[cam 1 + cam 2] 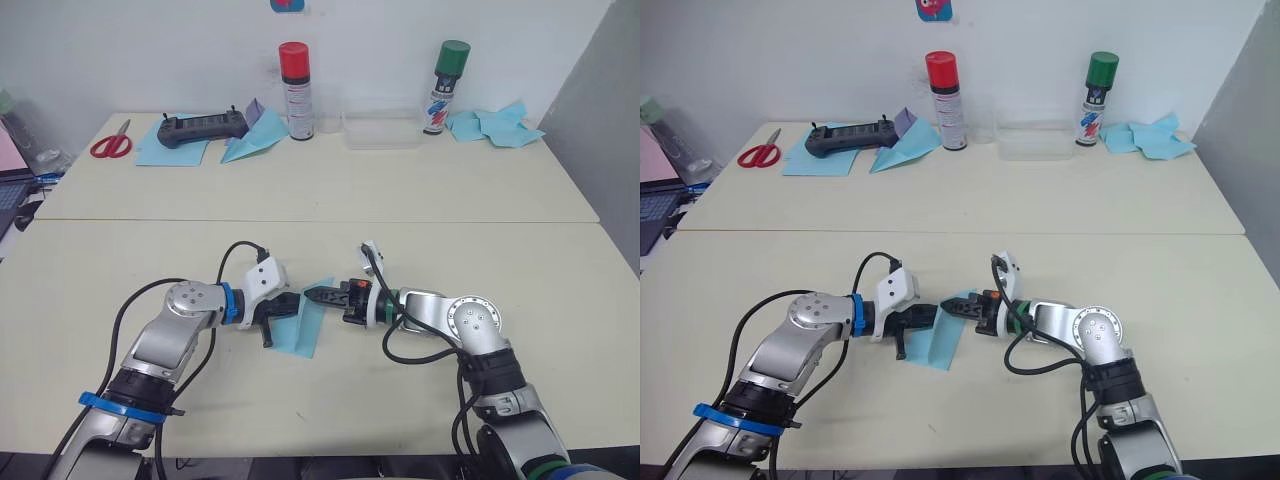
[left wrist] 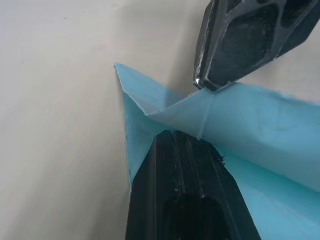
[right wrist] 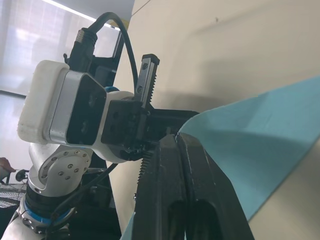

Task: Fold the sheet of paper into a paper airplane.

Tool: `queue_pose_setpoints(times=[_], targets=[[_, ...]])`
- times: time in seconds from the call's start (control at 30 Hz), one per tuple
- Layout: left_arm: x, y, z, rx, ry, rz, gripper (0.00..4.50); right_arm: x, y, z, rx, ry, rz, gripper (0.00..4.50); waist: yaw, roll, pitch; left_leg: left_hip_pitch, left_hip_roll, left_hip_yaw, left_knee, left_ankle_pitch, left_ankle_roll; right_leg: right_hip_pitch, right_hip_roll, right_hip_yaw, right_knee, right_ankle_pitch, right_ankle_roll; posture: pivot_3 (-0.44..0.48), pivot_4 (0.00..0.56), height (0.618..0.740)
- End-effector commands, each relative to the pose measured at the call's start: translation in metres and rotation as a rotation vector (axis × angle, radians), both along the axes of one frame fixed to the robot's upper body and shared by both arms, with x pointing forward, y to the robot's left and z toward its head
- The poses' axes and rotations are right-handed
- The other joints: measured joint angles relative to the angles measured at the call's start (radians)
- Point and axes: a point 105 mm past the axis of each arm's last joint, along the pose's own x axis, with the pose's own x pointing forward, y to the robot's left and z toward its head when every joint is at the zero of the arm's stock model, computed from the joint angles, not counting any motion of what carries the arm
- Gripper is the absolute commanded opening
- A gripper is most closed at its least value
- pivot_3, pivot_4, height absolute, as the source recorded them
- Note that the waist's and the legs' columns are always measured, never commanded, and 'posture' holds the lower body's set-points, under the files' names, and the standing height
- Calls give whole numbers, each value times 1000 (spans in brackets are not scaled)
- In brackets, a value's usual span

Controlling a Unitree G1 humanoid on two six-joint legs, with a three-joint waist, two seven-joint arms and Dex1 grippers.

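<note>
Gripper on my left (image 1: 283, 310) is on the near edge of the sheet of paper (image 1: 305, 325), one finger (image 2: 185, 190) laid on top and the other under the raised fold, so the jaws are parted with paper between them. Right gripper (image 1: 322, 296) comes in from the other side, its two fingers pressed together; the wrist view suggests they pinch the paper's lifted edge, though I can't be sure. So the sheet sits between both grippers at the front of the surface (image 1: 420, 250), partly lifted. I'd say we're early: one corner flap turned in, one crease, no pointed nose or wings yet. How many layers lie beneath is hidden by my fingers. Farther back: scissors (image 1: 112, 143), a black controller (image 1: 201, 128), a finished light-blue dart (image 1: 254, 140), two spray cans, a clear tray and crumpled blue scraps (image 1: 495, 126).
</note>
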Motion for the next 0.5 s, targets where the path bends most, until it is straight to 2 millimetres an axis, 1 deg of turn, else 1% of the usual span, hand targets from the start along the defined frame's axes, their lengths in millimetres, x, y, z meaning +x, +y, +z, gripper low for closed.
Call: queue_pose_setpoints(times=[0.03,0.1,0.17,0.23,0.27,0.33,0.43,0.5], targets=[[-3,14,-19,63,64,54,0,-2,1,12,38,-27,30,9,0,0,0,0,0,0,0,0,0,0,0,0,0,0,0,0,150,740],[-3,14,-19,63,64,54,0,-2,1,13,46,-22,37,9,0,0,0,0,0,0,0,0,0,0,0,0,0,0,0,0,150,740],[-3,14,-19,62,63,53,0,-2,0,14,57,-12,34,394,0,0,0,0,0,0,0,0,0,0,0,0,0,0,0,0,150,740],[-3,14,-19,62,63,52,0,-2,0,15,60,-8,33,849,0,0,0,0,0,0,0,0,0,0,0,0,0,0,0,0,150,740],[-2,14,-19,62,63,52,0,-2,0,16,66,-6,31,1265,0,0,0,0,0,0,0,0,0,0,0,0,0,0,0,0,150,740],[-1,13,-18,61,62,52,0,0,1,21,107,11,31,1946,0,0,0,0,0,0,0,0,0,0,0,0,0,0,0,0,150,740],[-1,13,-18,62,60,52,0,-3,5,28,161,34,55,1946,0,0,0,0,0,0,0,0,0,0,0,0,0,0,0,0,150,740],[0,13,-18,62,57,53,0,-3,7,27,147,35,61,1946,0,0,0,0,0,0,0,0,0,0,0,0,0,0,0,0,150,740]])
